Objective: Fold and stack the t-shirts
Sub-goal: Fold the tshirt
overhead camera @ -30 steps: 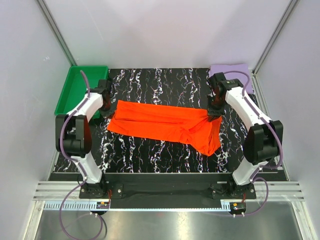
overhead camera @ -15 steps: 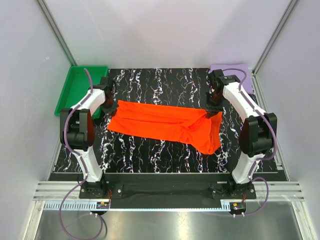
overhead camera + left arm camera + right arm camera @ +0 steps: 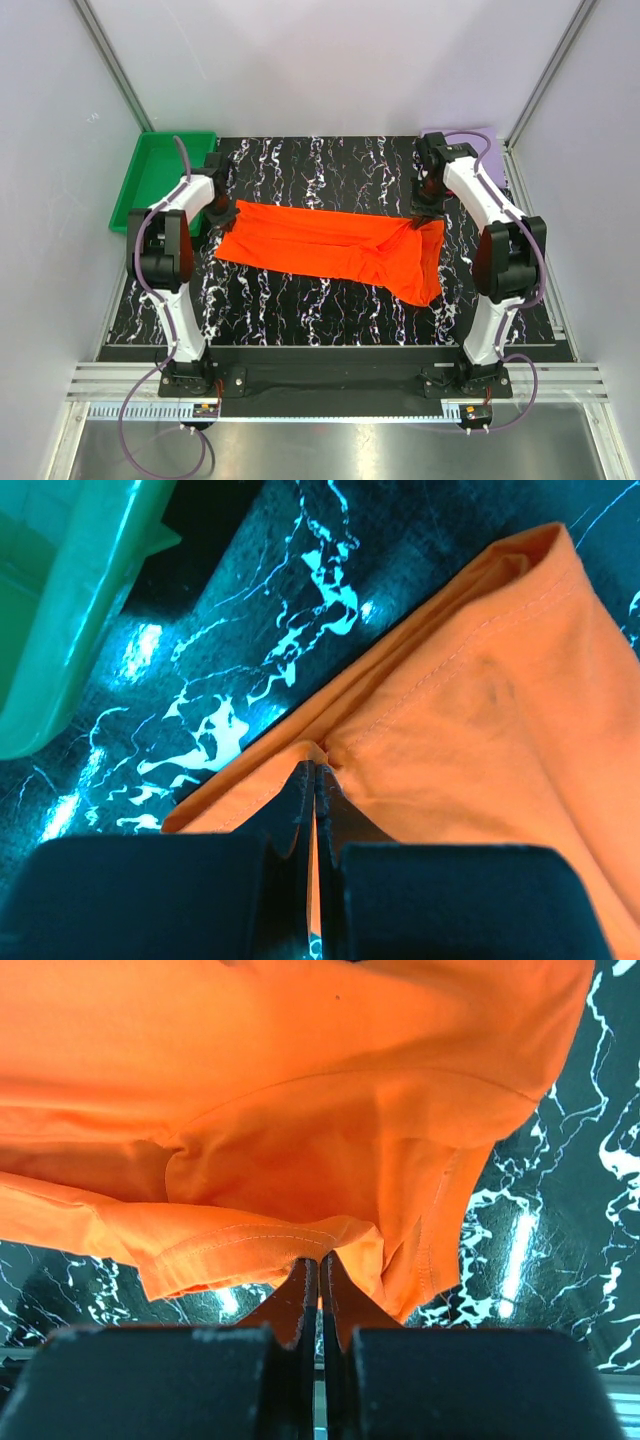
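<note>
The bright orange-red t-shirt [image 3: 330, 250] lies stretched across the middle of the black marbled table, with a fold hanging toward the front right. My left gripper [image 3: 222, 212] is shut on the shirt's far left corner; in the left wrist view the cloth [image 3: 470, 710] is pinched at the closed tips [image 3: 316, 770]. My right gripper [image 3: 425, 213] is shut on the far right edge. The right wrist view shows a hemmed fold of the shirt [image 3: 300, 1110] bunched at its tips [image 3: 320, 1260]. A pale lavender flat mat [image 3: 495, 150] lies at the back right corner, partly hidden by the right arm.
A green plastic tray [image 3: 150, 185] stands at the back left, just beyond the left gripper, and its corner [image 3: 60, 600] shows in the left wrist view. White walls and metal posts close in the table on three sides.
Both arms have reached further back, drawing the held far edge of the orange-red shirt away from the bases. The right corner is held higher. Both grips stay shut.
</note>
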